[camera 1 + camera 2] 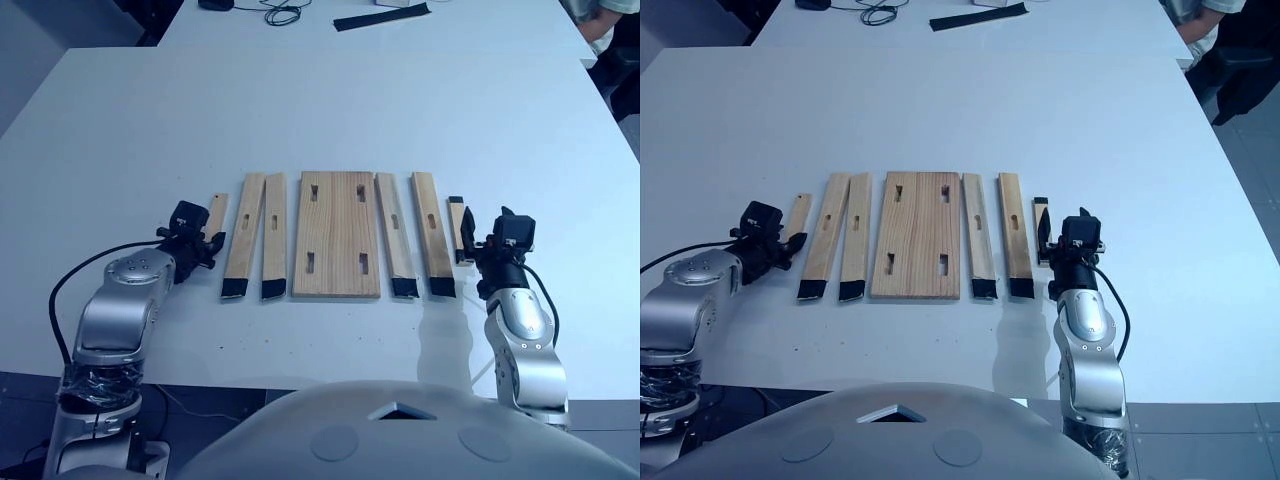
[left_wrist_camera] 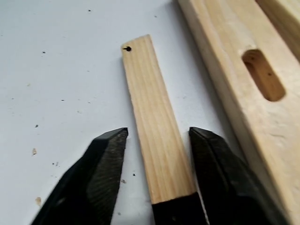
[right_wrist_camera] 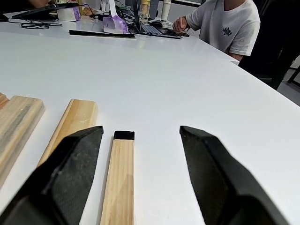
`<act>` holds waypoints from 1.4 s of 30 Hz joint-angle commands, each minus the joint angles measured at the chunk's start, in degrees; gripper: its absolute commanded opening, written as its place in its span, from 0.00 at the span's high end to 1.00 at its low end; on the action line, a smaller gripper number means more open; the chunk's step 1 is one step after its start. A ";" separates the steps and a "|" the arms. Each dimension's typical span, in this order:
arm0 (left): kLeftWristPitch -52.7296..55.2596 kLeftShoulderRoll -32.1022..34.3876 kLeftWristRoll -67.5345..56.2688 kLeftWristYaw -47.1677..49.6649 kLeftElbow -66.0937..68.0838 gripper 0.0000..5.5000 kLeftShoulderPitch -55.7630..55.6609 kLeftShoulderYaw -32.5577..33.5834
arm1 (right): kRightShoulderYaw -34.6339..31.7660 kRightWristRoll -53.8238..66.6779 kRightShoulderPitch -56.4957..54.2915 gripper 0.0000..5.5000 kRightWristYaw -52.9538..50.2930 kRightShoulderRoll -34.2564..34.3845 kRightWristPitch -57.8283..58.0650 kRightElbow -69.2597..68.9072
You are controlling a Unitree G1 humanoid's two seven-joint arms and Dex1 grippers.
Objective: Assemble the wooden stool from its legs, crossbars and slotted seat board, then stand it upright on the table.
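Note:
The slotted seat board (image 1: 335, 235) lies flat at the middle of the white table (image 1: 330, 110). Two legs (image 1: 243, 235) (image 1: 274, 237) lie to its left and two more (image 1: 396, 235) (image 1: 433, 232) to its right, all with black ends toward me. A short crossbar (image 1: 215, 213) lies at the far left; my left gripper (image 1: 208, 244) is open, its fingers (image 2: 105, 159) straddling the near end of that crossbar (image 2: 157, 126). Another short crossbar (image 1: 456, 228) lies at the far right, and my right gripper (image 1: 482, 240) is open over it, with the bar (image 3: 117, 178) below the fingers (image 3: 70, 168).
A black strip (image 1: 381, 17) and cables (image 1: 280, 12) lie on the far table. A seated person (image 3: 225, 26) and a laptop (image 3: 150, 28) are at that far end. Bare tabletop stretches beyond the wooden parts and to both sides.

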 commanded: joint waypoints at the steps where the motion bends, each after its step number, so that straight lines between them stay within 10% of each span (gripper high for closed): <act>1: 3.24 0.01 -0.82 -0.52 2.49 0.69 1.41 0.59 | -0.16 -0.46 0.20 0.45 -0.54 0.31 1.02 -1.27; 17: -7.51 -2.93 -8.29 -1.86 4.36 0.76 -20.54 10.66 | -6.28 3.03 -6.29 0.45 1.35 -3.02 0.20 0.08; 27: 3.70 -8.75 -56.10 -22.84 -5.07 0.76 -28.88 13.45 | -22.69 71.22 -30.43 0.45 32.96 -22.31 28.65 2.23; 42: -2.03 -7.42 -59.02 -28.68 -9.67 0.76 -24.97 1.38 | -11.41 97.00 -46.68 0.45 36.28 -31.66 43.48 8.39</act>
